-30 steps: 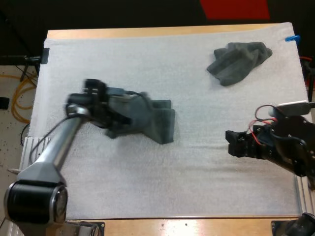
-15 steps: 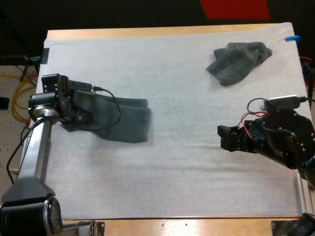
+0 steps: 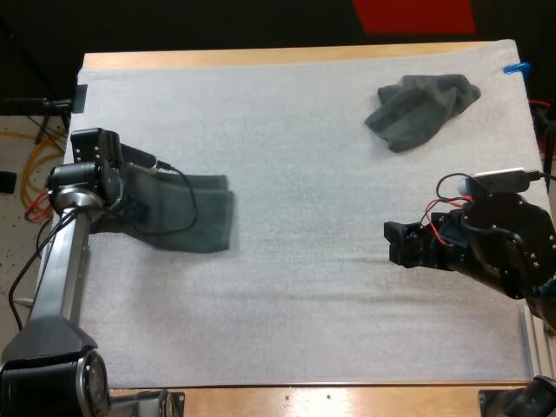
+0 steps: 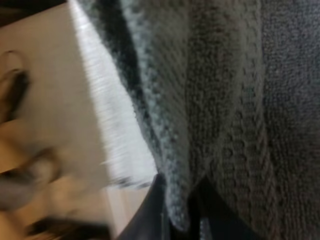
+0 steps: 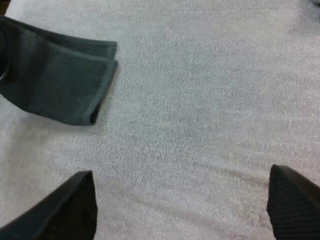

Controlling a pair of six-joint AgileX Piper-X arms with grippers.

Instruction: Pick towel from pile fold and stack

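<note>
Nearest, at about 4 o'clock on the white mat (image 3: pixel 304 295), the right tool (image 3: pixel 392 245) hangs high with its fingers spread wide, gripping nothing and well apart from either cloth. Farther in, at about 9 o'clock and close to the mat's left border, the left tool (image 4: pixel 182 210) is closed on the folded towel (image 3: pixel 187 215). Its wrist view shows the two dark fingers pinching a doubled edge of the knit between them. The folded towel is held up at its left end as a dark grey-green slab of two layers, with its free end pointing toward 3 o'clock. Farthest, at about 1 o'clock and near the far edge of the table (image 3: pixel 261 57), the crumpled towel (image 3: pixel 421 106) sits in a loose heap, touched by neither tool. Both cloths look light, soft and limp. Terry of this kind will likely sag and drape from wherever it is pinched, and its rough weave should give the pads good friction, so slipping seems a small risk, though layers sliding over each other seems a real one. The folded piece is probably best held at a doubled edge or corner with all layers caught together, as here. The heap is probably best taken at a raised ridge or exposed corner, so that it can hang open for folding.
</note>
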